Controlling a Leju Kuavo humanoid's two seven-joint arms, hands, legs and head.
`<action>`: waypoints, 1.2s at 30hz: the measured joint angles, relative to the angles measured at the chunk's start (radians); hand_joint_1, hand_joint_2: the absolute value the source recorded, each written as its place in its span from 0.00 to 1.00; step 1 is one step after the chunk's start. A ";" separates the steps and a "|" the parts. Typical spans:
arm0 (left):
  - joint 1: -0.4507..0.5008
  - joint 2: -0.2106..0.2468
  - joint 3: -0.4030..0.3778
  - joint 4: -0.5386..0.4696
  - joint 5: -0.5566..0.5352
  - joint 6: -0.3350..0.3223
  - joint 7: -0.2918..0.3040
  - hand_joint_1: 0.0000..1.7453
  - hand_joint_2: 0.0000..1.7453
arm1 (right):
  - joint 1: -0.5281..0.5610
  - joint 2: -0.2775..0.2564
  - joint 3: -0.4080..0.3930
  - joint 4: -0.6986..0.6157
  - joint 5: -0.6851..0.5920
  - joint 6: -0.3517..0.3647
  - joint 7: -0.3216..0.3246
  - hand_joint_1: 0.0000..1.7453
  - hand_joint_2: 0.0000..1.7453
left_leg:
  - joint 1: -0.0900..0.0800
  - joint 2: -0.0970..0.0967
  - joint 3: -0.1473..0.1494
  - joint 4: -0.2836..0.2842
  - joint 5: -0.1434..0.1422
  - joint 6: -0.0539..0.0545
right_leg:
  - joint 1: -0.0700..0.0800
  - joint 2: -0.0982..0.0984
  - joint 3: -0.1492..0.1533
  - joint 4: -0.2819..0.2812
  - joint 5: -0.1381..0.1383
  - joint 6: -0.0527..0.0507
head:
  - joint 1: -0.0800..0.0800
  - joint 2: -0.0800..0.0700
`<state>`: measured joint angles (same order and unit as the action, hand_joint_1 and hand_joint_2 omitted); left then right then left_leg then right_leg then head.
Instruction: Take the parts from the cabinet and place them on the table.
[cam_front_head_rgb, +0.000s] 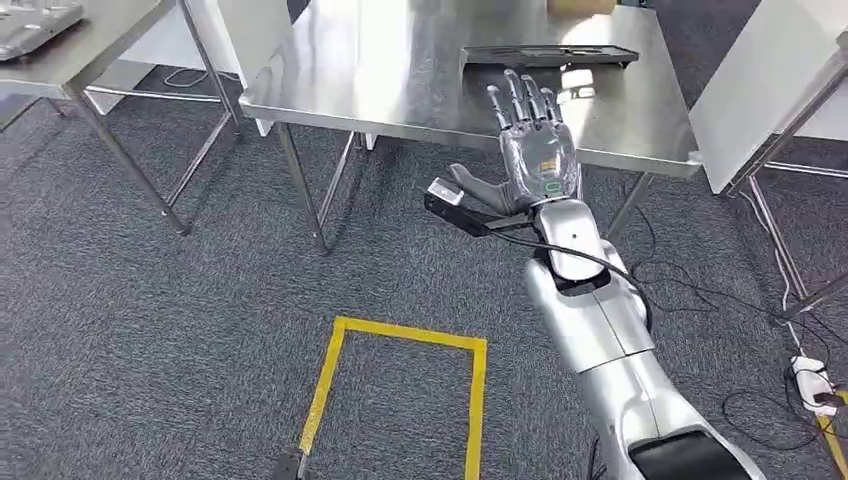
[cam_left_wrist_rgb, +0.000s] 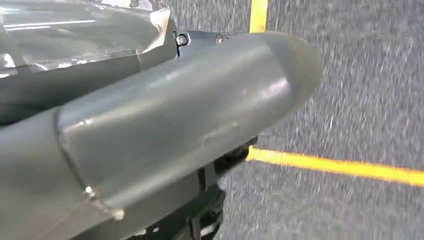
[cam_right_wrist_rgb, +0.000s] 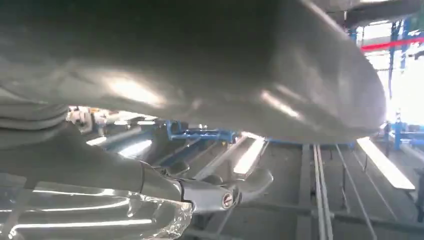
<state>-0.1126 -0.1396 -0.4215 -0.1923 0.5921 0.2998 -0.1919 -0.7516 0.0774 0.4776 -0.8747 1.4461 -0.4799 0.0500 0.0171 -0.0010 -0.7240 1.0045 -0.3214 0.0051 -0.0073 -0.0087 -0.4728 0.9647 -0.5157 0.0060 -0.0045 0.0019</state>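
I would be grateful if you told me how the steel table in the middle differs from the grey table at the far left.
The shiny steel table in the middle carries a flat black tray; the grey table at the far left carries a grey, laptop-like device. The steel one mirrors the lights, while the grey one looks matt. The robot's right hand reaches over the steel table, not the grey one. Both stand on thin metal legs on grey carpet.
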 joint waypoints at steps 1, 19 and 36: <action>0.001 0.000 0.000 0.000 -0.003 0.000 -0.001 0.00 0.00 | 0.011 0.000 -0.001 -0.003 0.003 -0.002 0.002 0.00 0.00 | 0.000 -0.001 -0.010 0.037 -0.069 -0.004 | -0.002 0.000 -0.020 0.000 0.012 -0.010 | -0.004 0.000; 0.006 0.006 0.000 -0.001 -0.008 0.000 0.001 0.00 0.00 | 0.056 -0.022 -0.019 -0.027 0.008 -0.011 0.007 0.00 0.00 | -0.005 0.003 0.111 0.017 -0.115 0.051 | -0.010 0.003 -0.270 0.314 -0.062 0.027 | -0.004 0.000; 0.066 0.011 0.000 0.008 -0.015 -0.018 -0.108 0.00 0.00 | 0.063 -0.028 -0.019 -0.055 0.024 0.011 0.003 0.00 0.00 | 0.001 0.000 -0.058 0.310 -0.176 -0.022 | -0.004 -0.019 -0.069 0.010 0.054 -0.017 | -0.013 0.000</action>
<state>-0.0462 -0.1282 -0.4219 -0.1846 0.5772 0.2823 -0.3002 -0.6883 0.0496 0.4582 -0.9297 1.4706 -0.4692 0.0526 0.0186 -0.0010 -0.7822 1.3149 -0.4979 -0.0171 -0.0112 -0.0278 -0.5417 0.9745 -0.4614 -0.0115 -0.0179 0.0019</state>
